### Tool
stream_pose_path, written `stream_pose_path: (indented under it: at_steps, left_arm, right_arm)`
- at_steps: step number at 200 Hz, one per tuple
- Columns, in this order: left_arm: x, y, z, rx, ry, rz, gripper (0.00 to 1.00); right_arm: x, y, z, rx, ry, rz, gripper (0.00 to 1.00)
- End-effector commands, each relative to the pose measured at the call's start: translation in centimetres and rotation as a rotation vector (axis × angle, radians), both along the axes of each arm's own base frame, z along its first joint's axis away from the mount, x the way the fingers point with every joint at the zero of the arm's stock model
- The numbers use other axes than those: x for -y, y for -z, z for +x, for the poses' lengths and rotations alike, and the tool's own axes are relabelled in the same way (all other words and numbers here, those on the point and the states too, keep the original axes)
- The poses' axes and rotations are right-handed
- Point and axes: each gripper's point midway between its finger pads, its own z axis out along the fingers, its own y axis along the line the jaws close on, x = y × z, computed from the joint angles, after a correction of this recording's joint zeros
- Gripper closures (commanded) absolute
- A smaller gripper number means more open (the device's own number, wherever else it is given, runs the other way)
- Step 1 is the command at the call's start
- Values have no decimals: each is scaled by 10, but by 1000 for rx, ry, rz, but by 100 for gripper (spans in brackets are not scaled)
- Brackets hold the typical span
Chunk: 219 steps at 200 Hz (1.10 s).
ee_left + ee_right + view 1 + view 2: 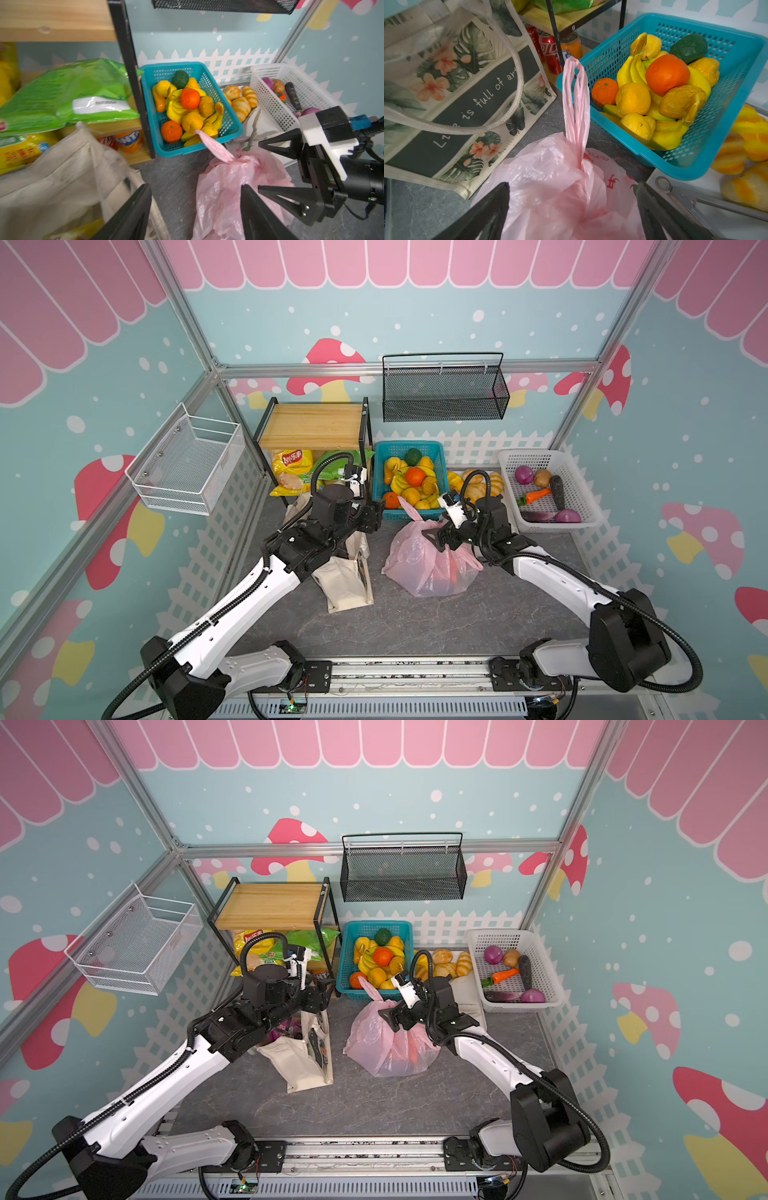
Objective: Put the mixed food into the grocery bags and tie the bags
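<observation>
**Figure. Bagging scene, both claws apart; places given from the teal basket [405, 444].**

The pink bag [428, 560] sits on the counter [415, 626] just in front of the basket. Its neck is gathered into a knot [249, 161], and one handle loop [575, 99] stands free and leans toward the basket's front wall. An orange shape [451, 568] shows through the film, so food is judged to be inside and this bag tied.

The right claw [259, 166] is spread wide on either side of the knot and grips nothing. This pose suits letting go of the handles once the knot is pulled tight.

The tote [349, 576] stands in front of the basket on the left arm's side, close to the pink bag but apart from it. Its mouth is open and its handles are slack. A purple packet [286, 1031] shows inside. The tote looks untied.

The left claw [195, 187] is also open and empty. It hangs above the tote's mouth, near the basket's front corner, likely to reach either bag.

Legible writing:
- Tote band: "is full of ar…" in white on dark.
- Pink bag: "ENJOY" in red, with further red print too creased to read.
- Orange can [129, 141] beside the basket: "FANTA".
- Red can [548, 52]: white Chinese script.
- Chip packet [291, 466]: red logo with Chinese characters.
- Green packet [68, 93]: white label, unreadable.
</observation>
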Motion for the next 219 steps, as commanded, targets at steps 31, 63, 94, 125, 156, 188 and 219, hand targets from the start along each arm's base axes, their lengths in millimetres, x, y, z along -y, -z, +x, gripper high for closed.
stream_pose_path:
  at_steps: [31,63,94,125,156,188,219]
  left_arm:
    - [-59,28,-29,-187,-116,72,30]
    - [-55,53,-37,-289,-93,87,29]
    - [-45,60,-25,-323,-81,34,29]
    - [-33,79,-9,-375,-78,13,29]
    - [-33,96,8,-404,-126,59,29]
    - [-34,110,9,-421,-148,106,34]
    - [-25,116,-6,-449,-101,105,53]
  right_arm:
    - [-3,54,-20,-96,-47,-165,5]
    - [-2,73,-32,-133,-59,-186,28]
    - [-2,82,-42,-162,-73,-165,55]
    - [-3,72,-47,-139,-67,-119,81]
    - [2,53,-51,-86,-39,-73,93]
    - [11,43,-54,-52,2,-67,100]
    - [22,31,-50,-13,67,-58,100]
